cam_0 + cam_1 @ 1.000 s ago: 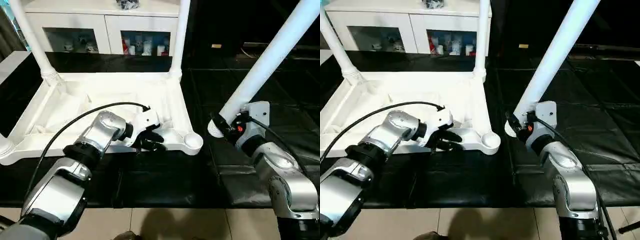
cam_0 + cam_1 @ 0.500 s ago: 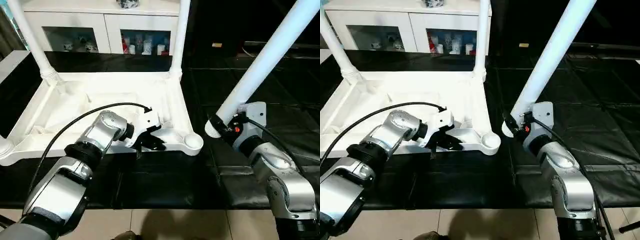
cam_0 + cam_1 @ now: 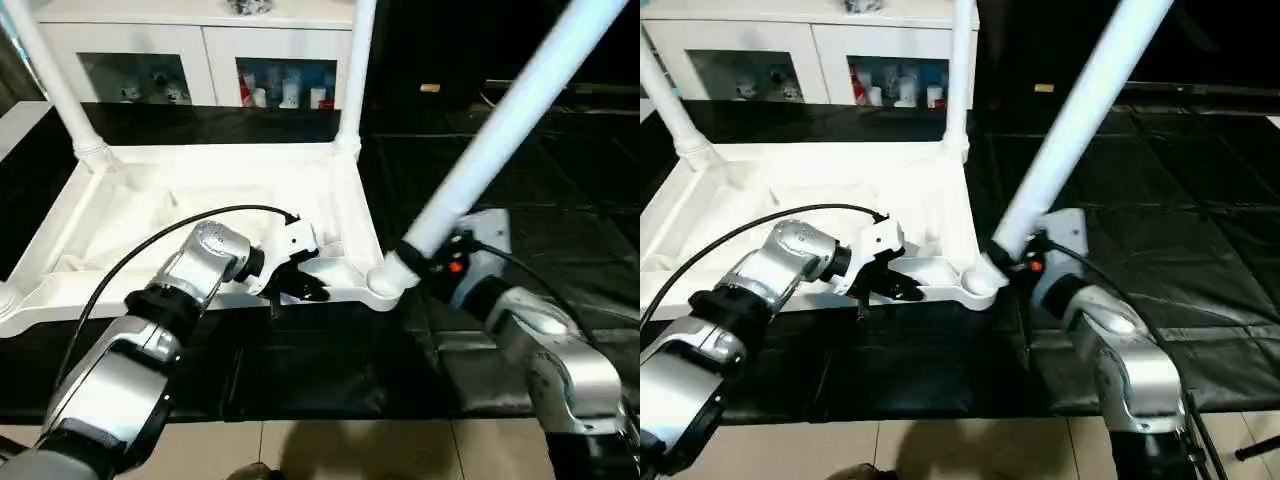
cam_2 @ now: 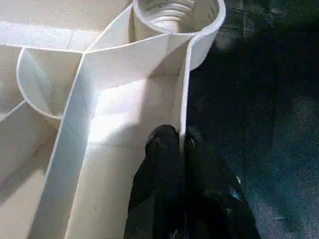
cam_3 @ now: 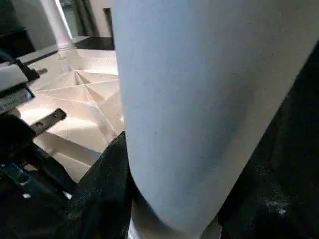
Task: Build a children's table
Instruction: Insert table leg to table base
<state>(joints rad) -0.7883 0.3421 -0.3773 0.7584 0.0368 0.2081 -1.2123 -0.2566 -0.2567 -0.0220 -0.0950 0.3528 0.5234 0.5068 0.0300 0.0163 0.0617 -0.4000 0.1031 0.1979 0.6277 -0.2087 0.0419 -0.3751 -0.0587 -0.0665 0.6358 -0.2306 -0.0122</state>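
Right gripper (image 3: 440,262) is clamped on the thick end of a white leg (image 3: 500,135). Since a second ago I see that end carried from just right of the upturned table top (image 3: 215,215) to its near right corner socket (image 3: 383,283), where it now touches; the leg leans up and away to the right. In the left wrist view the socket ring is empty.

Left gripper (image 4: 180,144) is pinched on the thin wall of the table top's near rim (image 4: 182,94), one finger either side, just beside that socket. It has stayed put across the second.

Edges and room: the table top lies ribbed side up on black floor mats (image 3: 560,215). To the right of the top the mats lie bare around my right arm. Pale floor tiles (image 3: 330,450) run along the near edge.

Two legs already stand in the far corner sockets, far left leg (image 3: 50,80) and far right leg (image 3: 355,70).

Behind the top stands a white cabinet (image 3: 200,50); small objects show behind its glass doors, too small to identify.
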